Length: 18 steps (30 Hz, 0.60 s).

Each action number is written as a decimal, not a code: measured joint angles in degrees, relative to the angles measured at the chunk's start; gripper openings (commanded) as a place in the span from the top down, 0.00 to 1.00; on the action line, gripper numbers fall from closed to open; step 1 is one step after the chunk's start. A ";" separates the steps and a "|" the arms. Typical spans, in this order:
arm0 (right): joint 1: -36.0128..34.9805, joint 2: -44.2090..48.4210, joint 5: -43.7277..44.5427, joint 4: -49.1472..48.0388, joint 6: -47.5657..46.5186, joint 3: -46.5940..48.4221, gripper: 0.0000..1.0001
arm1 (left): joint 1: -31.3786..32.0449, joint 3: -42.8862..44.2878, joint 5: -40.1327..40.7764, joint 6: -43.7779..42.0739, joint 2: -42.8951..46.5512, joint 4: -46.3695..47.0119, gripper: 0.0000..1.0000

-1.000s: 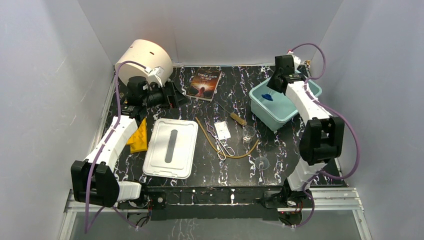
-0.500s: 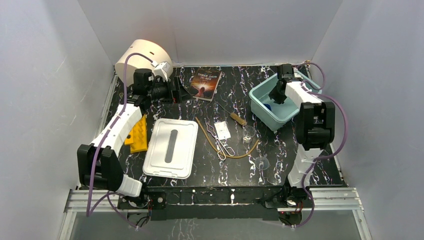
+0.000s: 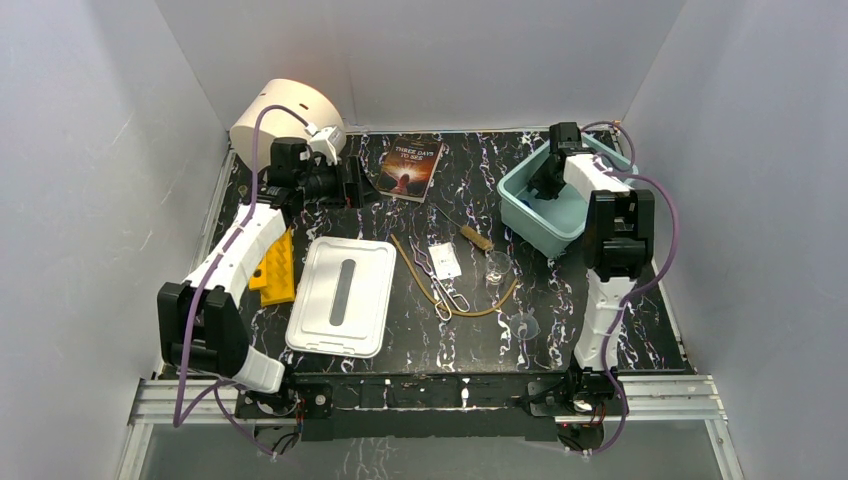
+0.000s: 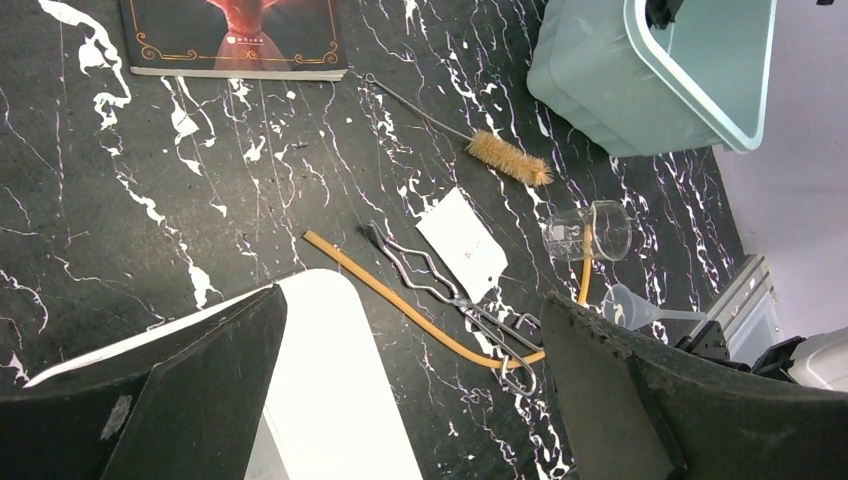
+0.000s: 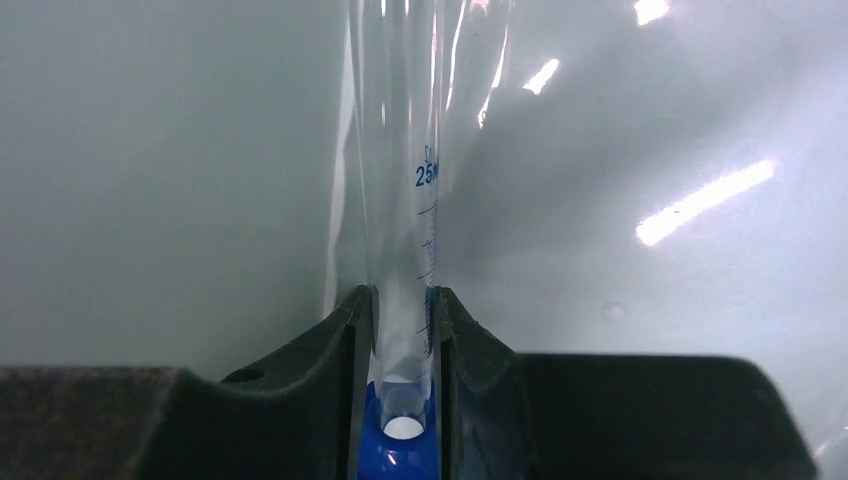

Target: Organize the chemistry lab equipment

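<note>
Deep inside teal bin (image 3: 522, 214), right claw (image 5: 403, 330) grips clear blue-ended tube (image 5: 400, 200); a second ago it hung above rim, blue end showing. Well left of bin, left claw (image 4: 415, 305) gapes empty, its arm's elbow raised since then. Black white-veined counter (image 3: 560, 300), nearer than bin and to its left: funnel (image 3: 524, 325), tongs (image 3: 440, 285) across tan tubing (image 3: 480, 308), beaker (image 3: 497, 266), white packet (image 3: 446, 260), brush (image 3: 476, 239). Plain pale walls (image 3: 450, 60) on three sides.
</note>
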State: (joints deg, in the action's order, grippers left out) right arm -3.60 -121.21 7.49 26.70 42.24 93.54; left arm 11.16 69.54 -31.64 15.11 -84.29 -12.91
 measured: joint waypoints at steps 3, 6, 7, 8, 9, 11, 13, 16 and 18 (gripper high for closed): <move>0.15 -2.91 -3.13 0.35 -2.19 4.04 0.70 | 0.00 0.81 0.02 -0.20 -1.20 0.07 0.02; 0.22 -5.09 -5.44 0.33 -3.67 7.23 0.68 | 0.00 1.29 0.02 -0.20 -2.49 0.07 0.02; 0.22 -5.60 -6.03 0.28 -3.85 7.80 0.68 | 0.00 1.36 0.02 -0.20 -2.86 0.09 0.02; 0.22 -5.90 -6.38 0.33 -3.89 8.22 0.67 | 0.00 1.40 0.00 -0.20 -3.13 0.02 0.02; 0.22 -6.32 -6.73 0.48 -3.91 8.79 0.66 | 0.00 1.44 0.00 -0.20 -3.34 0.02 0.02; 0.22 -7.65 -7.08 1.60 -3.87 10.95 0.66 | 0.00 1.46 0.00 -0.20 -3.52 0.04 0.02; 0.22 -9.46 -7.30 3.30 -3.87 13.99 0.65 | 0.00 1.49 -0.04 -0.17 -3.56 0.04 0.02; 0.22 -12.59 -7.52 5.27 -3.89 18.78 0.58 | 0.00 1.70 -0.09 -0.20 -3.58 0.04 0.02; 0.22 -13.75 -7.41 6.40 -4.04 20.41 0.51 | 0.00 1.88 -0.31 -0.24 -3.61 0.04 0.02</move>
State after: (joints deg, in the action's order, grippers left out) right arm -3.38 -134.96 0.08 33.10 38.20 113.95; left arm 11.16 71.42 -31.94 14.87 -87.90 -12.86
